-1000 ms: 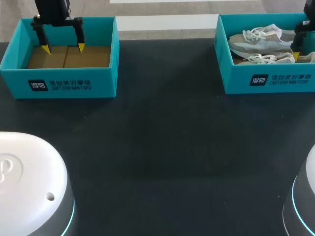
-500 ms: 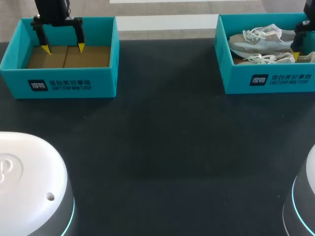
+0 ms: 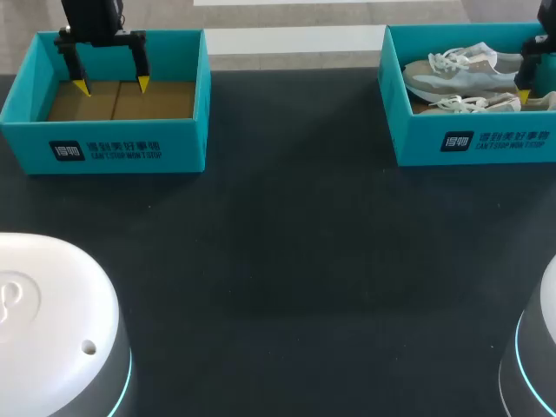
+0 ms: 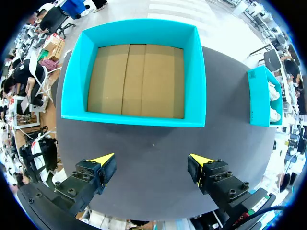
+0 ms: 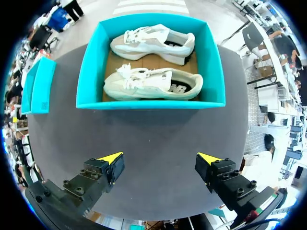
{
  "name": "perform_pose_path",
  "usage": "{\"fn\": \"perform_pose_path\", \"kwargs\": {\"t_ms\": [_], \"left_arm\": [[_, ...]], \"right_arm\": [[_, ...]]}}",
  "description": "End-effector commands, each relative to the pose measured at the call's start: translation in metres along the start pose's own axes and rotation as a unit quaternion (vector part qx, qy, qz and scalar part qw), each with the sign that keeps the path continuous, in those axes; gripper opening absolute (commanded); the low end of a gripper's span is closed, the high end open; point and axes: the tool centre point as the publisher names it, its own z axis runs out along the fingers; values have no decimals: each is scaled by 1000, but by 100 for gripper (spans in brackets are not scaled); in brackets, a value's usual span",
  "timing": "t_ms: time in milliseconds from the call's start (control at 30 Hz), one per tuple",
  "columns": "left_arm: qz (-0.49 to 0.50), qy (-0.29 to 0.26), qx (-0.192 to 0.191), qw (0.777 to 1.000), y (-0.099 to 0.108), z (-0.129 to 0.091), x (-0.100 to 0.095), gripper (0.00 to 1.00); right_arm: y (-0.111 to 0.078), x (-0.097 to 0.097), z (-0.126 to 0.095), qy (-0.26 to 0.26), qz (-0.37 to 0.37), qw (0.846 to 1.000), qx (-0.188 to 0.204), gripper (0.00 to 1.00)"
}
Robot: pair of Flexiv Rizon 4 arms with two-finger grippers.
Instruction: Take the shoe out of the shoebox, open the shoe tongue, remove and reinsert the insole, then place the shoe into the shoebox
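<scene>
Two teal boxes stand at the far side of the dark bench [image 3: 295, 243], well apart, one at each corner. The shoebox on the right [image 3: 473, 139] holds the pair: the far shoe [image 5: 153, 43] and the near shoe [image 5: 153, 84], both pale grey and white with white laces, lie side by side on the brown cardboard floor, their toes pointing toward the middle of the bench and their heels toward the box's outer end. The near shoe lies just beside the front wall, and the far one lies along the back wall. The right hand [image 5: 160, 158] hangs above this box with its two yellow-tipped fingers spread wide and nothing between them. In the head view only one of its yellow tips shows, at the picture's edge over the heel end of the shoes. The left box [image 3: 104, 149] shows its plain brown cardboard floor. The left hand [image 3: 112, 85] hangs above it, fingers likewise spread wide and gripping nothing, both yellow tips pointing down. At the near side of the bench the white rounded base of the left arm [image 3: 52, 321] and the base of the right arm [image 3: 534, 347] each show a thin ring of blue light.
</scene>
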Motion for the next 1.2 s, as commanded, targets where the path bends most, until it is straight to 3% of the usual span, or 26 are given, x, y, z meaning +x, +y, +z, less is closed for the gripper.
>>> {"fn": "perform_pose_path", "kwargs": {"t_ms": [33, 233, 500, 800, 1200], "left_arm": [[0, 0, 0, 1000, 0, 0, 0, 100], [0, 0, 0, 1000, 0, 0, 0, 100], [0, 0, 0, 1000, 0, 0, 0, 100], [0, 0, 0, 1000, 0, 0, 0, 100], [0, 0, 0, 1000, 0, 0, 0, 100]], "right_arm": [[20, -8, 8, -11, 21, 999, -25, 100], [58, -26, 17, -25, 48, 996, -74, 100], [86, -49, 46, -47, 39, 995, -84, 100], [104, -68, 65, -44, 40, 996, -61, 100], [113, -79, 92, -27, 51, 997, -50, 100]]}}
